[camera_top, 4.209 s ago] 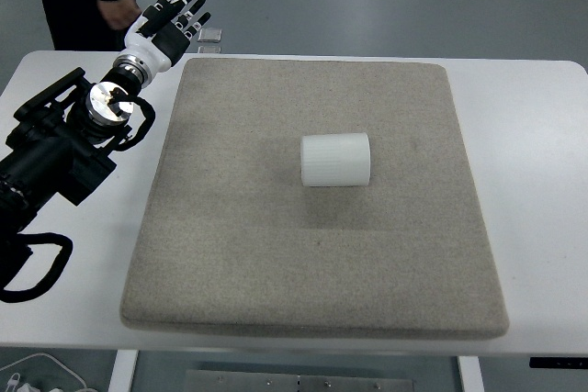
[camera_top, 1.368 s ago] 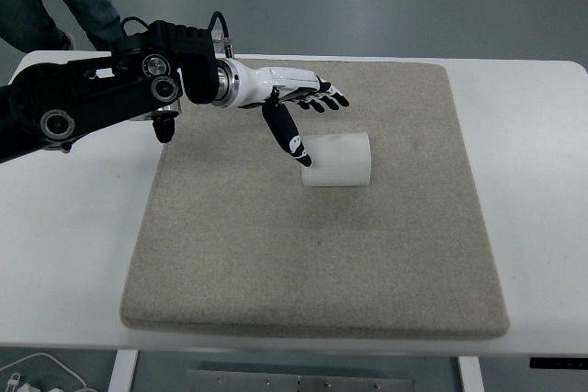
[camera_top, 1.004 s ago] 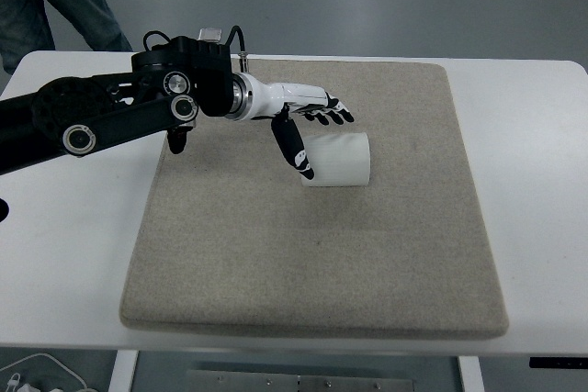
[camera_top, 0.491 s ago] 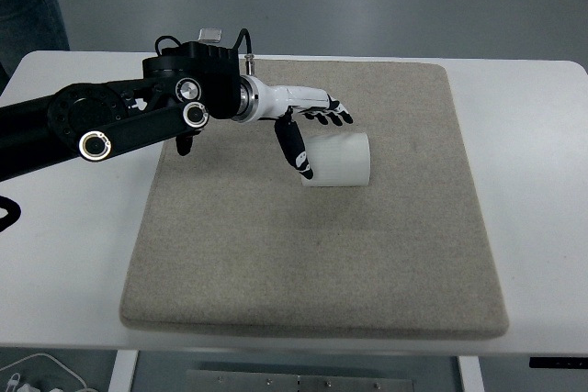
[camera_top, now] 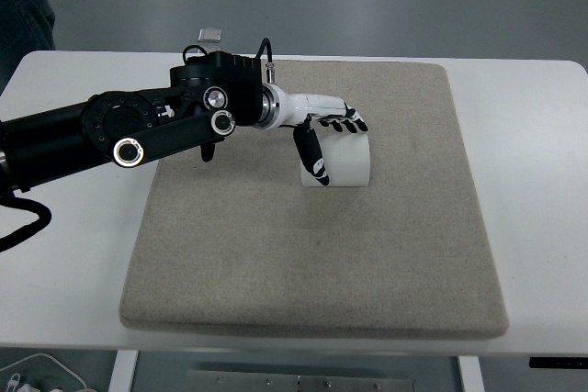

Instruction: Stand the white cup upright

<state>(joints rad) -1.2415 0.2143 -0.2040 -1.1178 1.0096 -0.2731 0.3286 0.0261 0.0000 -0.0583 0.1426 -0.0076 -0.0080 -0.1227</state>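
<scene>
My left hand (camera_top: 323, 135), fingers spread, seemingly touching the white cup (camera_top: 342, 161) lying sideways on the mat (camera_top: 276, 245).

The white cup (camera_top: 342, 164) lies on its side, its ribbed wall facing up and its long axis running left to right. It sits directly under the left hand (camera_top: 323, 131), whose thumb hangs over the cup's left end and whose fingers reach across its far top edge.
</scene>
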